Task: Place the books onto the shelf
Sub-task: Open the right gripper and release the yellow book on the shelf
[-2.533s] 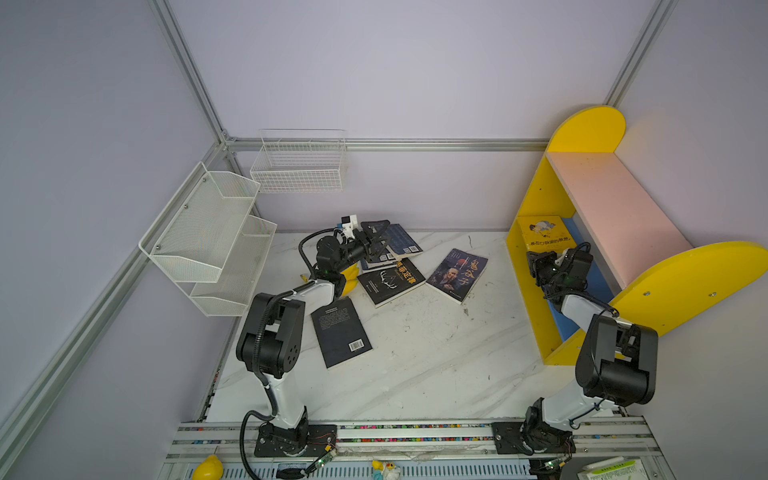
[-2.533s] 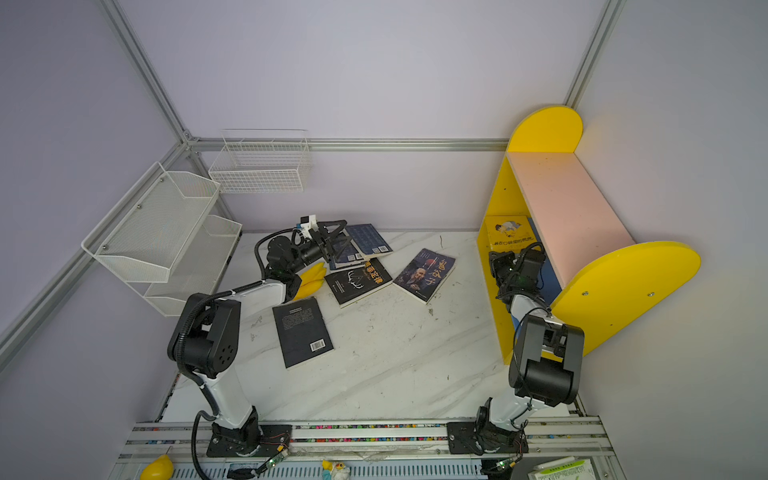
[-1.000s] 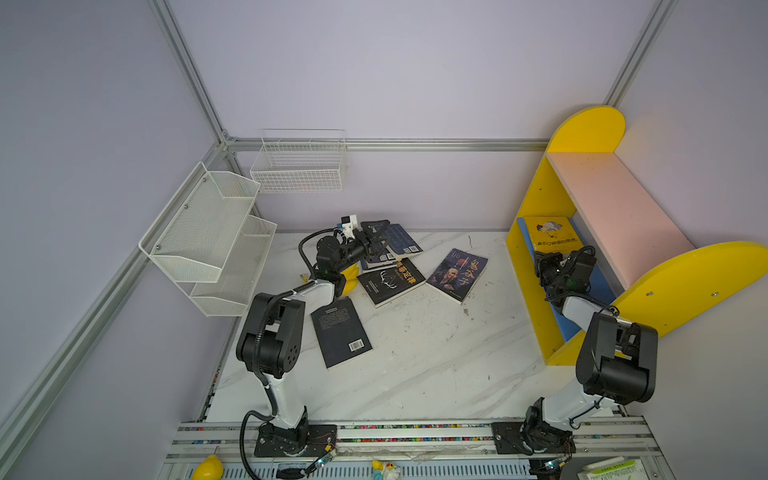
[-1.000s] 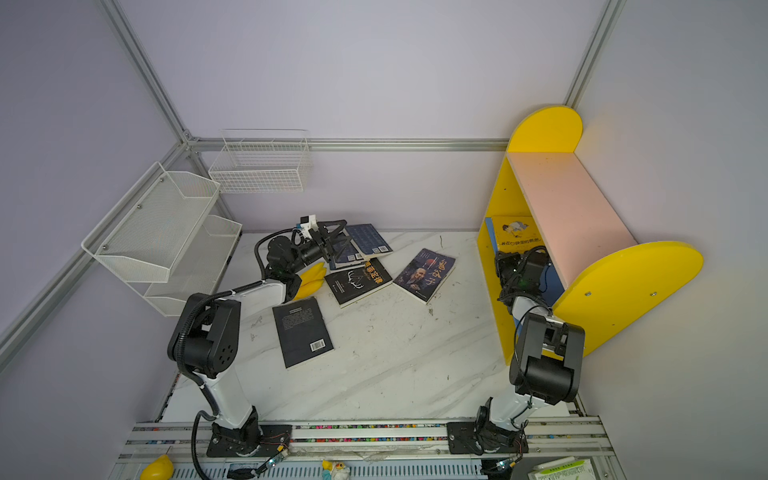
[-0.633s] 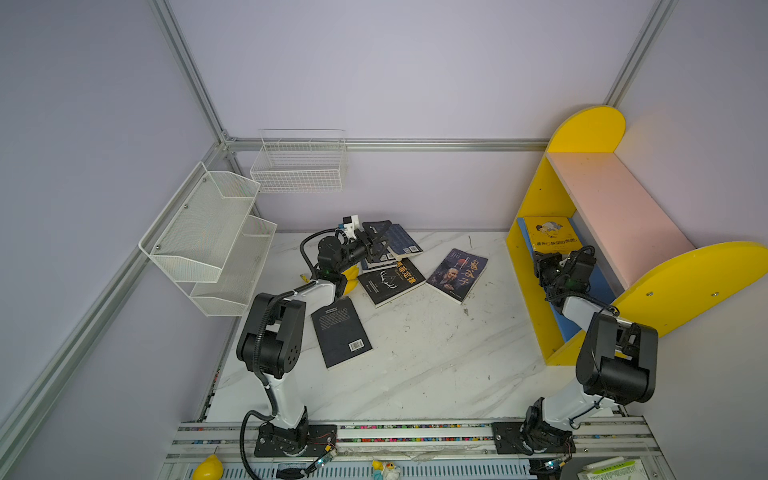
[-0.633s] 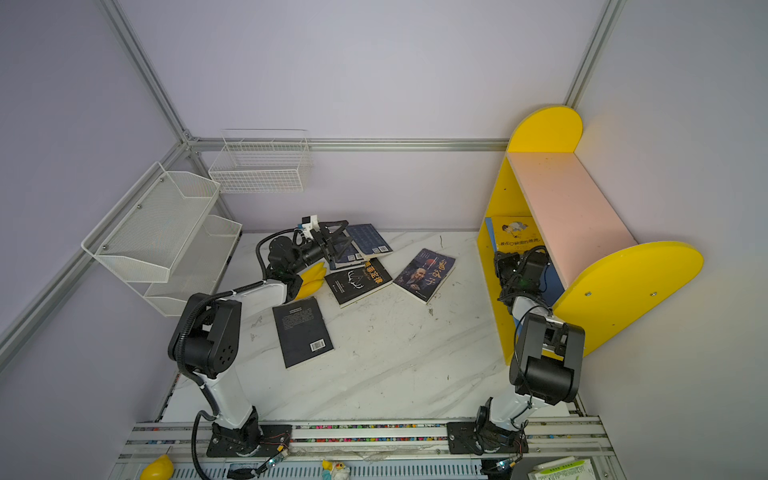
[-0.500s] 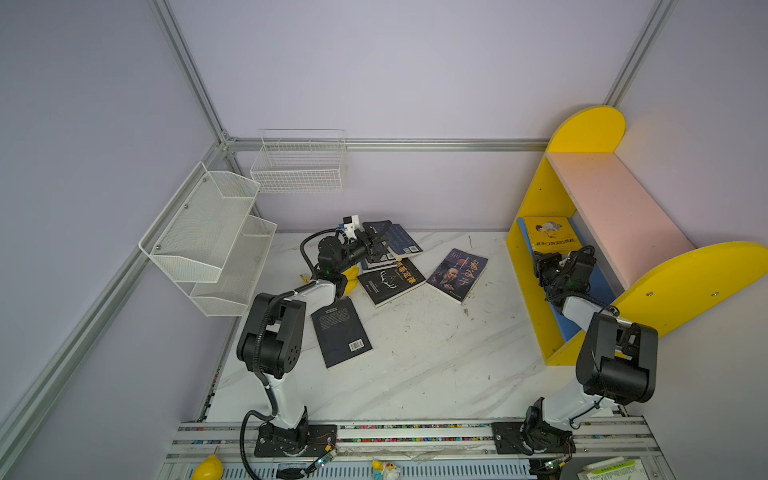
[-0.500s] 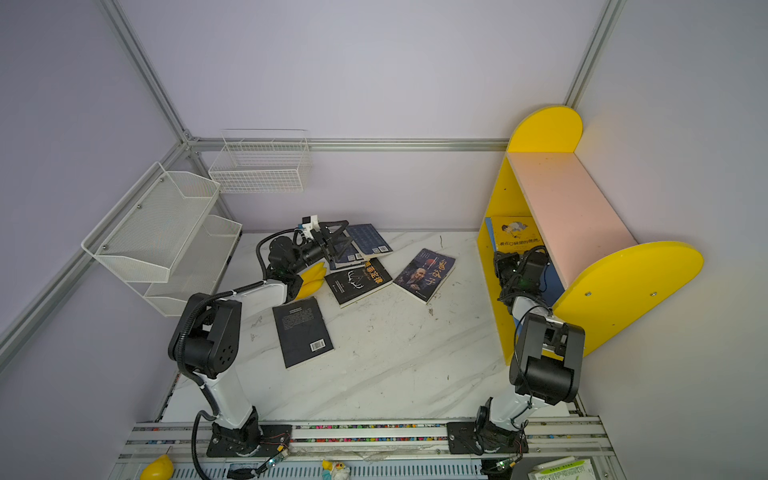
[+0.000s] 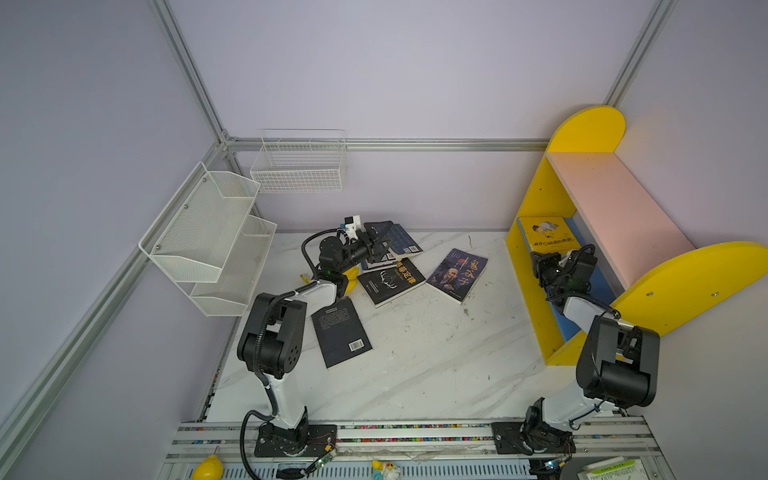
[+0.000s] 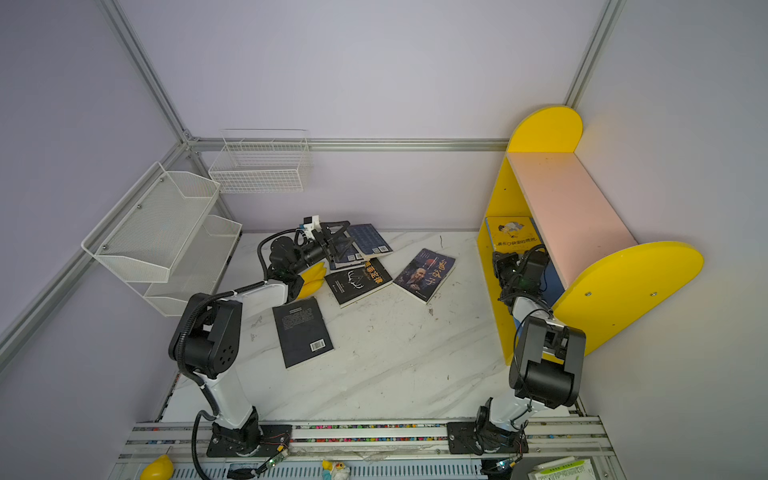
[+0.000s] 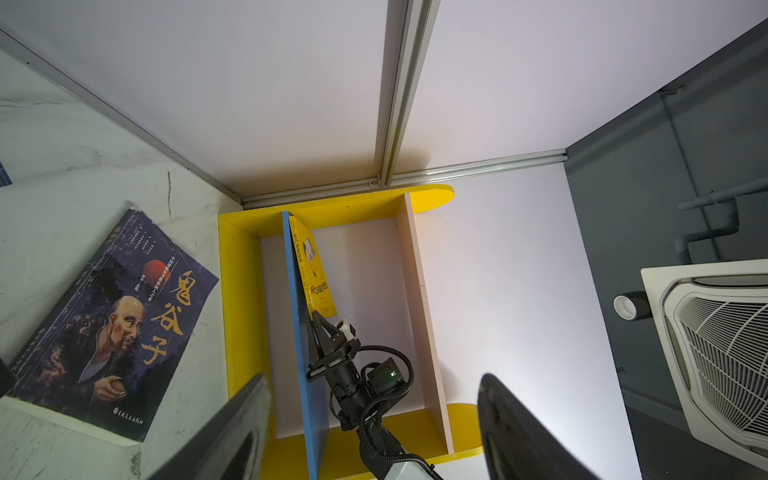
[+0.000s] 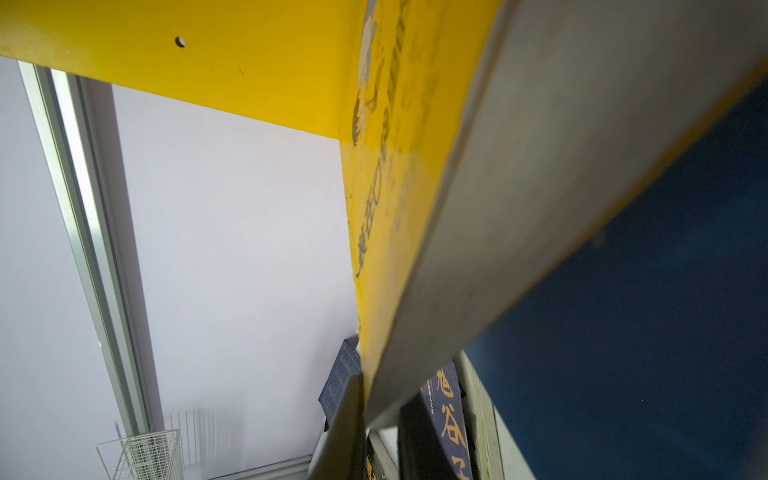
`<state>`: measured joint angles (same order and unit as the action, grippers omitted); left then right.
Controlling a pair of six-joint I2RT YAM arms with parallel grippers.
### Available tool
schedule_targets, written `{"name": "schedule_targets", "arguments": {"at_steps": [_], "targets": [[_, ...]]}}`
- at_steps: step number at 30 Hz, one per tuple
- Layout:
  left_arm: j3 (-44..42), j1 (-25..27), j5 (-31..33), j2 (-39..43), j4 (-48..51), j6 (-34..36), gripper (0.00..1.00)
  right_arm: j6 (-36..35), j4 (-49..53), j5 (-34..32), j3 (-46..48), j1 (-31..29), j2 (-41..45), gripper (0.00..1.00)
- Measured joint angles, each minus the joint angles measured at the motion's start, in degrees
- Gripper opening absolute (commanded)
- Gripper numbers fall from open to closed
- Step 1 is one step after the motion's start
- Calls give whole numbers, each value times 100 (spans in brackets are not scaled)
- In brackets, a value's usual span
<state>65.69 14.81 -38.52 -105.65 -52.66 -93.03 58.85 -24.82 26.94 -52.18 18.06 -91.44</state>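
The shelf (image 9: 615, 216) stands at the right, pink board above the blue board (image 12: 665, 311). My right gripper (image 9: 540, 259) is shut on the near corner of the yellow cartoon book (image 9: 548, 235), which lies tilted over the blue board; its fingers (image 12: 345, 428) clamp the book (image 12: 395, 187). Three dark books (image 9: 340, 332) (image 9: 390, 280) (image 9: 457, 273) and two stacked navy ones (image 9: 401, 241) lie on the table. My left gripper (image 9: 380, 241) hovers open over the navy books, its fingers (image 11: 232, 432) wide apart and holding nothing.
Yellow bananas (image 9: 351, 276) lie under the left forearm beside the books. A white mesh rack (image 9: 208, 232) and a wire basket (image 9: 299, 166) hang on the left and back walls. The shelf's yellow side panel (image 9: 698, 282) juts out above the right arm.
Since the earliest frames the yellow book has gone a little deeper into the shelf with my right gripper. Over the last second nothing visibly moves.
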Motion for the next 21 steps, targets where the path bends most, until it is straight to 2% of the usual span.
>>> {"name": "schedule_targets", "arguments": {"at_steps": [21], "targets": [[-94, 2, 4, 11, 4, 2, 78, 63, -203, 114, -162, 15, -341, 0]]}}
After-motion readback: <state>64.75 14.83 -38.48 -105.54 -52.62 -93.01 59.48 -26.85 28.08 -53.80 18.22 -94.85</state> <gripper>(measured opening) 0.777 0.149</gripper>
